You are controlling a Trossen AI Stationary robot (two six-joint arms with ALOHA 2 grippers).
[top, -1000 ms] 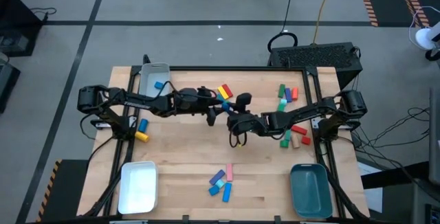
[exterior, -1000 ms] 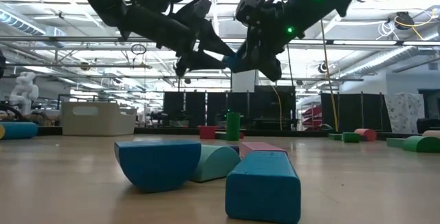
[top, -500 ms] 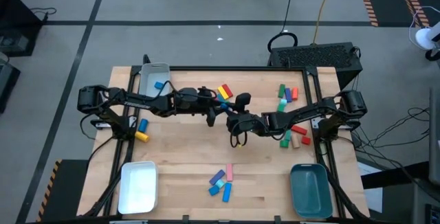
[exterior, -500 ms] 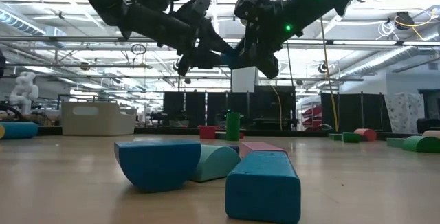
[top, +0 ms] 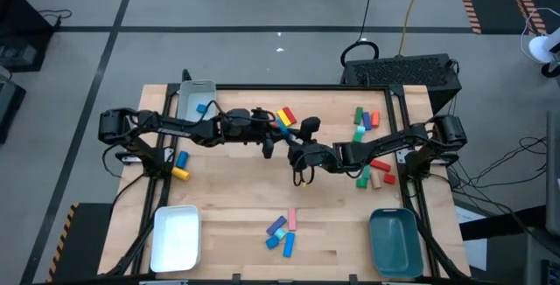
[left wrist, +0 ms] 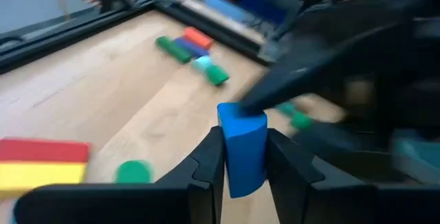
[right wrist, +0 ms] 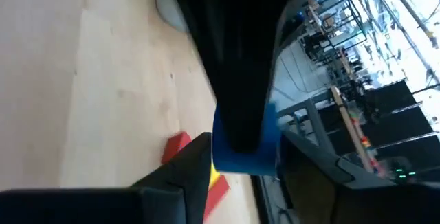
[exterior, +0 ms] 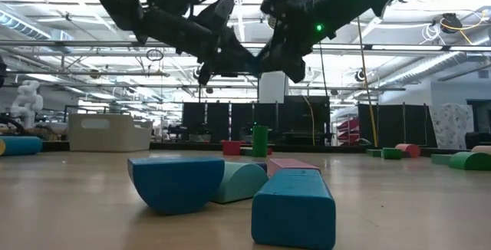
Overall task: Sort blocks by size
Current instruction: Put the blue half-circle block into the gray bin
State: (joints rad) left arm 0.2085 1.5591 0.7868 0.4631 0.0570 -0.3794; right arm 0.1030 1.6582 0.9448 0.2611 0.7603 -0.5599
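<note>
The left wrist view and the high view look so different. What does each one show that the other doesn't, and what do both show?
Only the left wrist view shows a close-up of the blue block pinched between the left gripper's fingers. Only the high view shows the whole table: the white tray, the teal tray, the grey tray, the right gripper meeting the left one mid-table, and the block cluster near the front. Both show the red and yellow blocks and the colourful blocks on the right side.

blue block [left wrist: 241,146] between dark tool fingers [left wrist: 208,165].
</note>
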